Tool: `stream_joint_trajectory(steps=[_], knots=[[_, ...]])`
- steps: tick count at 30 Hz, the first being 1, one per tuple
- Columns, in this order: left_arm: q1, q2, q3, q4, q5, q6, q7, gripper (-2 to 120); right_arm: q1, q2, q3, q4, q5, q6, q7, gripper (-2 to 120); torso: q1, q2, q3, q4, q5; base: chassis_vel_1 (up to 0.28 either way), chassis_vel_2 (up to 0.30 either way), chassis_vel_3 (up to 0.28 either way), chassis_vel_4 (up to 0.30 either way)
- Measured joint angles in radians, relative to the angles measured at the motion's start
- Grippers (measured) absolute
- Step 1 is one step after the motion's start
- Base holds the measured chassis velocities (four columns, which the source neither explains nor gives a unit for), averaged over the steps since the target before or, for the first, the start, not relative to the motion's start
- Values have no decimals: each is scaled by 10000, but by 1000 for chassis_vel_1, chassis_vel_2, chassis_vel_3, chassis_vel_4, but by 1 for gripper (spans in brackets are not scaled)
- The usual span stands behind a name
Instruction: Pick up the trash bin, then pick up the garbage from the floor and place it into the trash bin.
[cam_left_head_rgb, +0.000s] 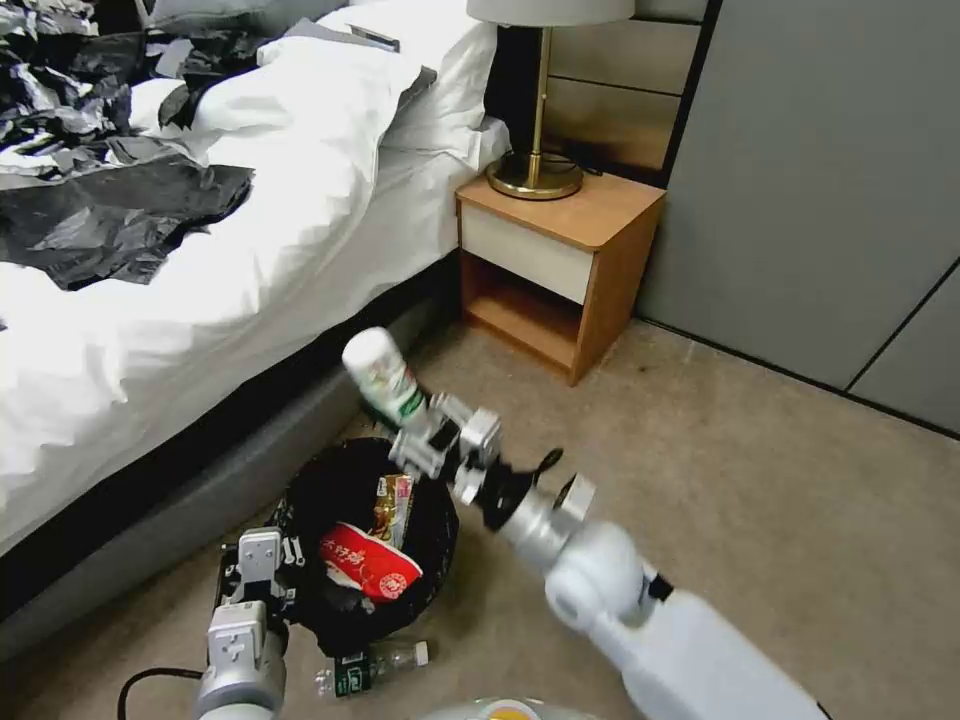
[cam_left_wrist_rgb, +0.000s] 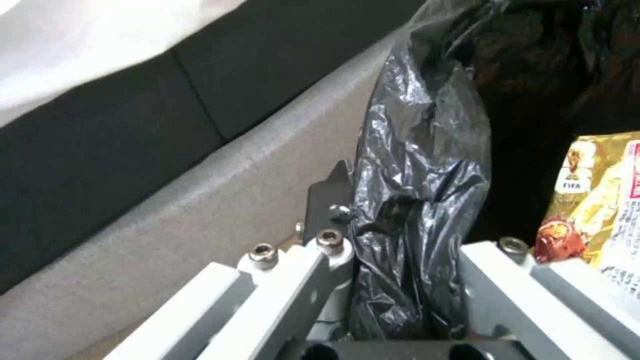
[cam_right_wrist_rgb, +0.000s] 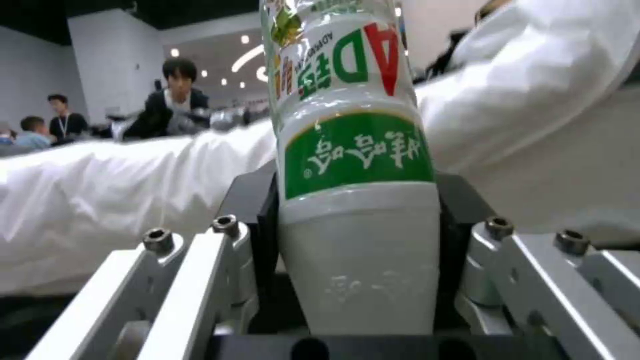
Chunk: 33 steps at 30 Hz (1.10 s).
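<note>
The trash bin (cam_left_head_rgb: 330, 600) is lined with a black bag and sits low beside the bed. My left gripper (cam_left_head_rgb: 272, 556) is shut on its rim, and the left wrist view shows the black liner (cam_left_wrist_rgb: 413, 235) pinched between the fingers. A red wrapper (cam_left_head_rgb: 368, 570) and a gold snack wrapper (cam_left_head_rgb: 392, 505) (cam_left_wrist_rgb: 600, 200) lie inside the bin. My right gripper (cam_left_head_rgb: 415, 425) (cam_right_wrist_rgb: 357, 210) is shut on a white bottle with a green label (cam_left_head_rgb: 383, 377) (cam_right_wrist_rgb: 353, 165), held tilted above the bin's far rim. A small clear bottle (cam_left_head_rgb: 372, 667) lies on the carpet beside the bin.
The bed (cam_left_head_rgb: 200, 300), with white linen and black plastic sheets (cam_left_head_rgb: 110, 215) on it, runs along the left. A wooden nightstand (cam_left_head_rgb: 555, 270) with a brass lamp (cam_left_head_rgb: 535, 170) stands behind the bin. Grey wall panels (cam_left_head_rgb: 820, 180) close the right side. Bare carpet (cam_left_head_rgb: 760, 480) lies to the right.
</note>
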<state>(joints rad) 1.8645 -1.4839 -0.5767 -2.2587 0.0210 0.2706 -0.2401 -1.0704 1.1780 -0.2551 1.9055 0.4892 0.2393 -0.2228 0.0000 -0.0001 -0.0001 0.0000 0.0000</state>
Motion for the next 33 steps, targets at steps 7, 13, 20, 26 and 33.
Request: stream_joint_trajectory(steps=[7, 13, 20, 26, 33], knots=[[30, -5, 33, -89, 0, 0, 0, 3, 9, -39, -610, -715, -194, 80, 255, 39, 0, 0, 0, 0, 0, 0, 0, 0, 0], [78, -30, 99, -237, 17, 0, -1, 3, 116, 108, -871, -1582, -546, 177, 244, 38, 0, 1, 0, 0, 0, 0, 0, 0, 0], [98, -45, 154, -277, 37, 2, -1, 3, 214, 243, -966, -1758, -737, 165, 222, 60, 0, 1, 0, 0, 0, 0, 0, 0, 0], [123, -89, 216, -278, 99, 3, 0, 3, 324, 292, -1136, -1768, -764, 80, 221, 82, -1, 1, 0, 1, 0, 0, 0, 0, 0], [122, -93, 197, -307, 105, 3, 2, 3, 348, 255, -1253, -1715, -808, 23, 215, 99, 0, 1, 1, 0, 0, 0, 0, 0, 0]])
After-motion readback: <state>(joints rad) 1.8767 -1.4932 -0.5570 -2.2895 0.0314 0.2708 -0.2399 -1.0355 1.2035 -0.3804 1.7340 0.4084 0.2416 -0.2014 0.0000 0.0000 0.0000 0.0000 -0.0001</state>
